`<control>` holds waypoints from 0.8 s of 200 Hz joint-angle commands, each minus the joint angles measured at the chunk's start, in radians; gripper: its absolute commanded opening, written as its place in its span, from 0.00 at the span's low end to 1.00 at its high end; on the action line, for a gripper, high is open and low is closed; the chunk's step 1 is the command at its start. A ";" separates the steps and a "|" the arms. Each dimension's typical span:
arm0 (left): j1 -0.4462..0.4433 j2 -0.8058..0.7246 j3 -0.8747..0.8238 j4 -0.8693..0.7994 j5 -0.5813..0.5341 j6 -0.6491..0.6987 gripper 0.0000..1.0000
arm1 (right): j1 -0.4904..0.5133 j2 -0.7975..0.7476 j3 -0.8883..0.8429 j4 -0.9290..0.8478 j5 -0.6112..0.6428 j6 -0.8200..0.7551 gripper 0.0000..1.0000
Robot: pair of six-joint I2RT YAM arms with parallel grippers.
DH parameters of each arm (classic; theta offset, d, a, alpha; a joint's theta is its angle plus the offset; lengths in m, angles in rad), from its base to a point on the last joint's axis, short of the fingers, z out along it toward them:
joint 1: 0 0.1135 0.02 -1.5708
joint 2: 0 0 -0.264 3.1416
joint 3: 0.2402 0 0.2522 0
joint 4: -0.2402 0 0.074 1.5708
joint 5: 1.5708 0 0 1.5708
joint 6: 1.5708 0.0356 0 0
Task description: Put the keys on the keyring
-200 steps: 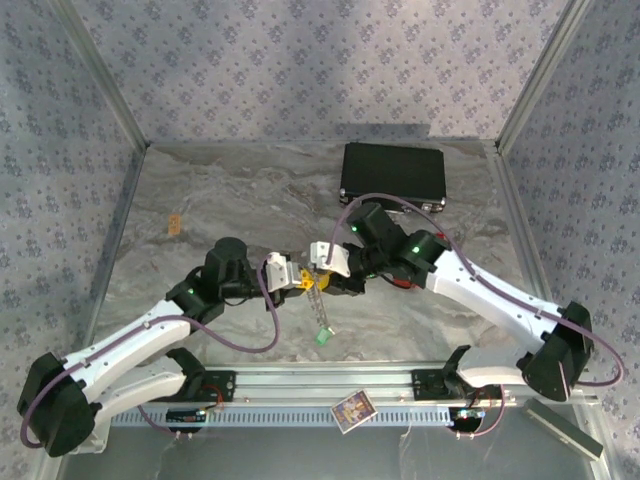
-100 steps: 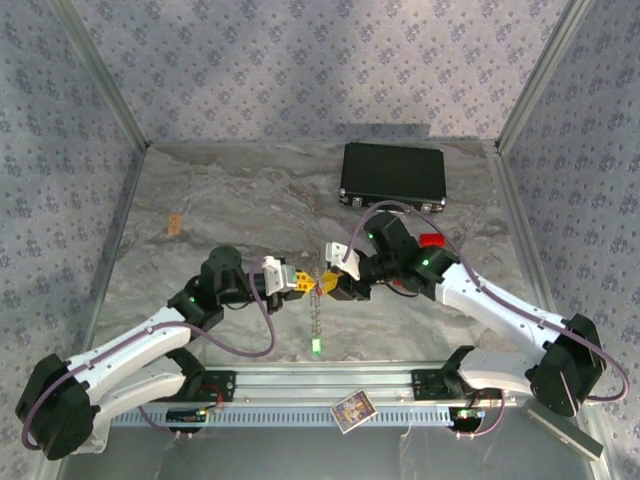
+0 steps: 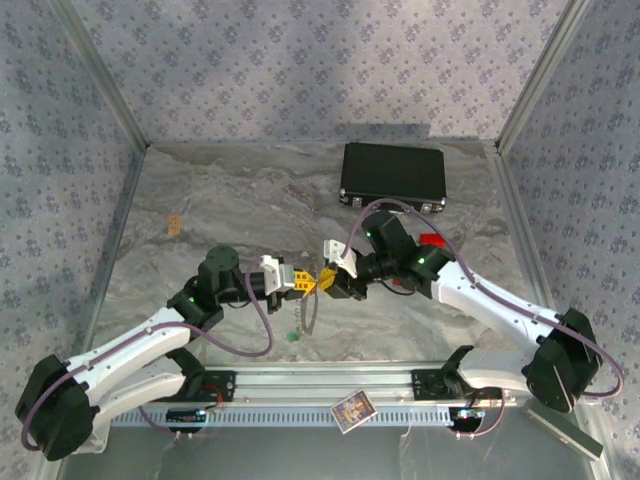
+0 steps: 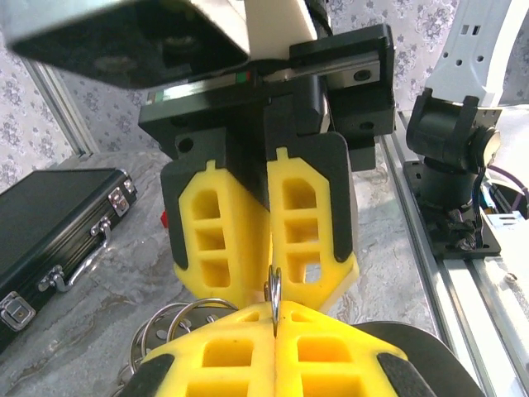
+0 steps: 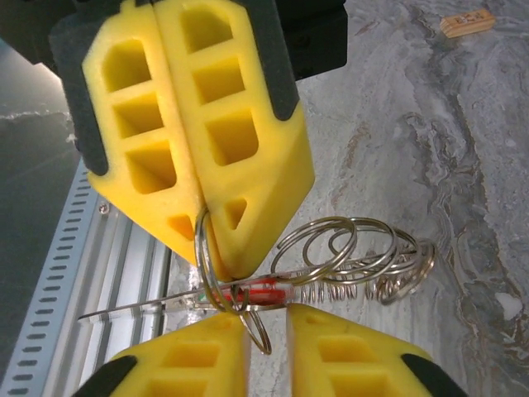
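Keyring held between two facing grippers, mid-table

Clutter is sparse: a black case point(image 3: 392, 175) lies shut at the far side of the table point(image 3: 220, 190), a small tan block point(image 3: 174, 224) sits well apart to the left, a red piece point(image 3: 430, 240) shows just beside the right arm, and a printed card point(image 3: 352, 410) rests on the front rail. The left gripper point(image 3: 301, 283) has its yellow fingers pressed together, pinching the keyring point(image 4: 274, 291) by its wire. The right gripper point(image 3: 326, 279) faces it nose to nose, fingers slightly parted, with a small ring in the gap. A bunch of looped rings point(image 5: 355, 256) and the red key tag point(image 5: 260, 291) hang between them. The green tag point(image 3: 292, 337) dangles below, near the tabletop.
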 commanded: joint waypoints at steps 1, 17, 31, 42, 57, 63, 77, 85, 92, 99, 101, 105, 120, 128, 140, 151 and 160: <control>-0.006 -0.014 0.020 0.050 0.032 0.008 0.00 | -0.002 -0.018 0.019 -0.009 -0.001 0.001 0.25; -0.005 -0.010 0.018 0.053 0.026 0.008 0.00 | -0.004 -0.056 -0.006 0.006 0.018 0.000 0.29; -0.006 -0.005 0.018 0.050 0.025 0.011 0.00 | -0.003 -0.085 -0.025 0.020 0.025 0.000 0.30; -0.006 0.000 0.020 0.052 0.025 0.011 0.00 | -0.002 -0.099 -0.032 0.027 0.026 0.000 0.30; -0.006 0.004 0.020 0.055 0.028 0.011 0.00 | 0.002 -0.102 -0.033 0.036 0.021 0.004 0.30; -0.005 0.006 0.021 0.055 0.029 0.011 0.00 | 0.005 -0.102 -0.032 0.039 0.019 0.006 0.30; -0.006 0.003 0.021 0.054 0.029 0.010 0.00 | 0.011 -0.097 -0.029 0.049 0.017 0.006 0.29; -0.006 0.001 0.022 0.053 0.028 0.010 0.00 | 0.014 -0.094 -0.027 0.052 0.016 0.008 0.29; -0.006 0.001 0.021 0.052 0.029 0.010 0.00 | 0.017 -0.091 -0.025 0.059 0.016 0.010 0.28; -0.006 0.000 0.019 0.051 0.028 0.008 0.00 | 0.019 -0.088 -0.023 0.065 0.017 0.014 0.28; -0.006 0.000 0.020 0.052 0.028 0.008 0.00 | 0.019 -0.087 -0.023 0.067 0.018 0.012 0.27; -0.006 0.000 0.020 0.053 0.030 0.008 0.00 | 0.021 -0.085 -0.022 0.070 0.019 0.014 0.27; -0.006 0.000 0.020 0.055 0.032 0.007 0.00 | 0.026 -0.078 -0.016 0.082 0.023 0.017 0.25; -0.006 0.001 0.020 0.057 0.032 0.005 0.00 | 0.029 -0.075 -0.016 0.089 0.023 0.020 0.23; -0.006 0.002 0.023 0.058 0.032 0.004 0.00 | 0.033 -0.071 -0.016 0.099 0.027 0.022 0.20; -0.006 0.000 0.022 0.058 0.033 0.004 0.00 | 0.034 -0.067 -0.014 0.103 0.029 0.023 0.14; -0.006 0.000 0.022 0.057 0.029 0.004 0.00 | 0.034 -0.065 -0.011 0.101 0.035 0.022 0.08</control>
